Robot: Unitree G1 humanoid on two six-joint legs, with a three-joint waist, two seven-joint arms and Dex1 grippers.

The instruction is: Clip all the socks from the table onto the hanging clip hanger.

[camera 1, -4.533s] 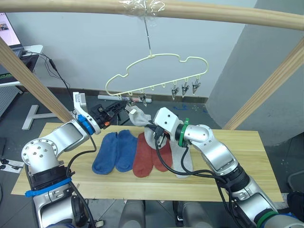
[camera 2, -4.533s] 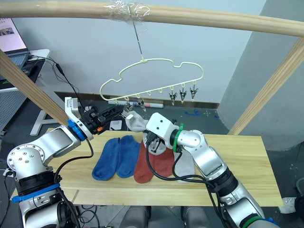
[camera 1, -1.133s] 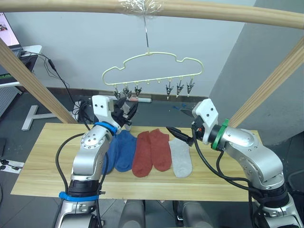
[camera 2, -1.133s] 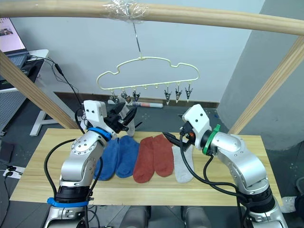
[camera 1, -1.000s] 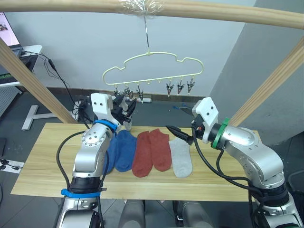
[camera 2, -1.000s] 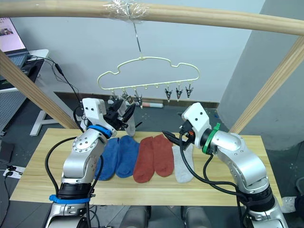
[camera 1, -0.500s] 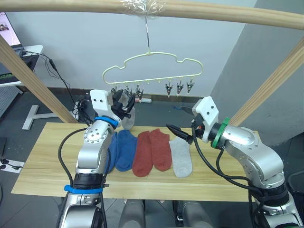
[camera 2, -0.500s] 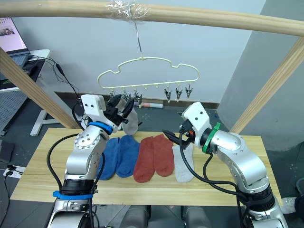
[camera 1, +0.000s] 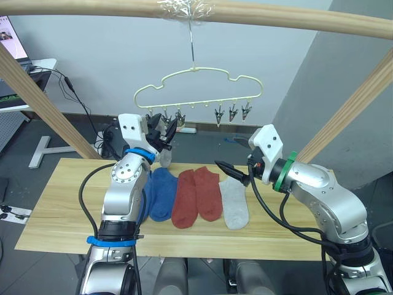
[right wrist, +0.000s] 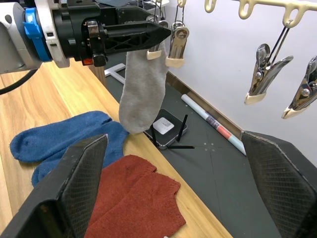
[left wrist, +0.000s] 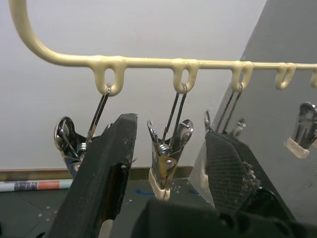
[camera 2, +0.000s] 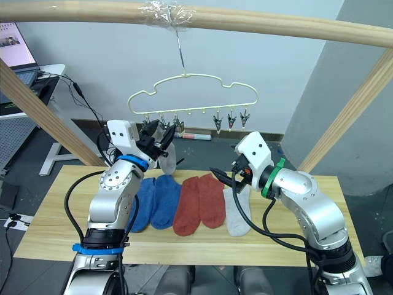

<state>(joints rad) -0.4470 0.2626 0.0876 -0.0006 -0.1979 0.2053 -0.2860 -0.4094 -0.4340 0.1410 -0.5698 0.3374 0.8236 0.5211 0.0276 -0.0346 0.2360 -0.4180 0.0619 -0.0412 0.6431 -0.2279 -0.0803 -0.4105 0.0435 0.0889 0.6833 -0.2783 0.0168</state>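
The pale yellow-green clip hanger (camera 1: 194, 69) hangs from the top pole. A light grey sock (right wrist: 143, 89) dangles near its left end, its top edge at a clip's pale pads. My left gripper (left wrist: 168, 126) is raised there and open, its fingers either side of the neighbouring bare clip (left wrist: 166, 158) without touching it. My right gripper (right wrist: 173, 135) is wide open and empty above the table's middle. On the table (camera 1: 61, 203) lie two blue socks (camera 1: 161, 193), two rust-red socks (camera 1: 196, 196) and one grey sock (camera 1: 233, 206).
Three bare clips (camera 1: 232, 112) hang at the hanger's right half. Slanted wooden poles (camera 1: 37, 98) (camera 1: 350, 117) flank the table under the top pole (camera 1: 276, 15). A small box (right wrist: 166, 129) and a tube (right wrist: 210, 121) lie on the floor behind.
Earlier my right gripper held the grey sock up at the pulled-down left clips; it has since drawn back, open. Over the last second my left gripper rose closer to the clips.
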